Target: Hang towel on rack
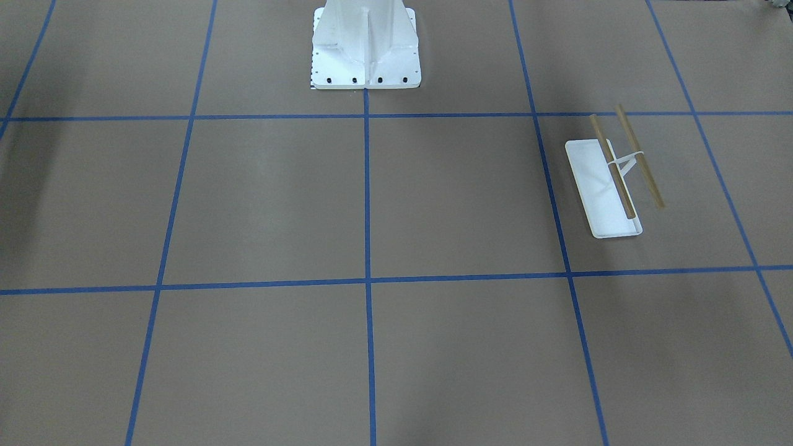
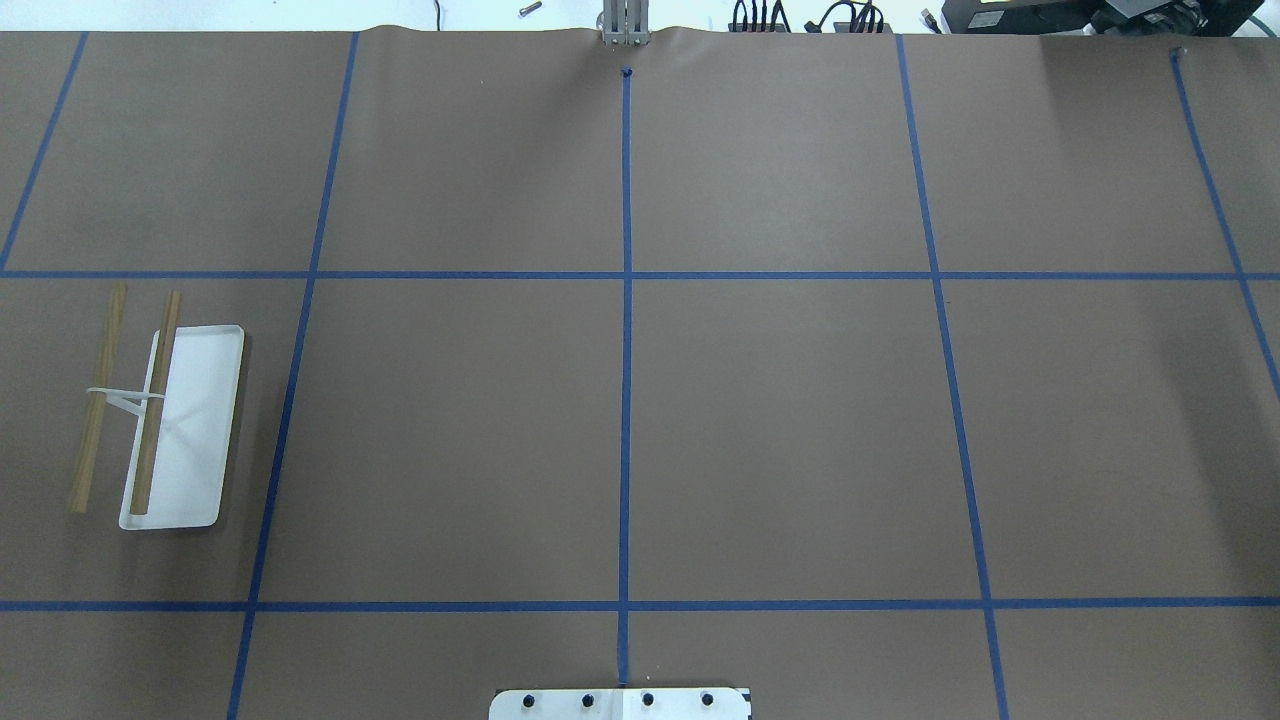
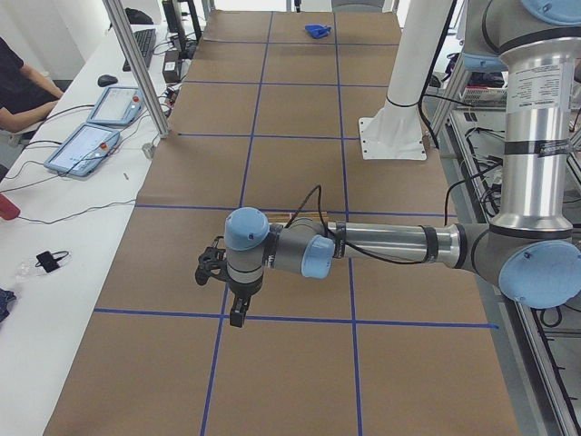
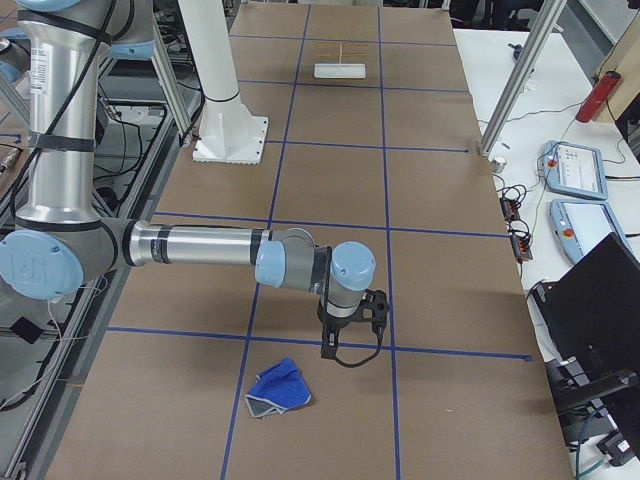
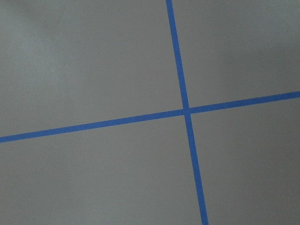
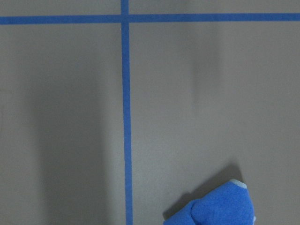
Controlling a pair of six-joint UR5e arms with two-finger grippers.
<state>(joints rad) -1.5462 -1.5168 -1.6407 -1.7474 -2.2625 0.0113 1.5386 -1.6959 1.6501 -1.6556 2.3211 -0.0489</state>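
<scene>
The towel [image 4: 280, 390] lies crumpled on the brown table, royal blue with a grey edge, at the table's right end. It also shows in the right wrist view [image 6: 220, 206] and far off in the exterior left view [image 3: 317, 31]. The rack [image 2: 200, 420] stands at the table's left end, a white tray with two tan rods [image 2: 155, 400]; it also shows in the front-facing view [image 1: 598, 186] and the exterior right view [image 4: 340, 71]. My right gripper [image 4: 328, 352] hangs above the table just beyond the towel. My left gripper [image 3: 238, 320] hangs over the table near the rack. Both are open.
The white robot pedestal [image 1: 365, 49] stands at the table's middle back edge. Blue tape lines [image 2: 626, 300] grid the brown surface. Side desks hold tablets [image 3: 86, 147] and an aluminium post [image 3: 136, 64]; a person sits at the left-end desk.
</scene>
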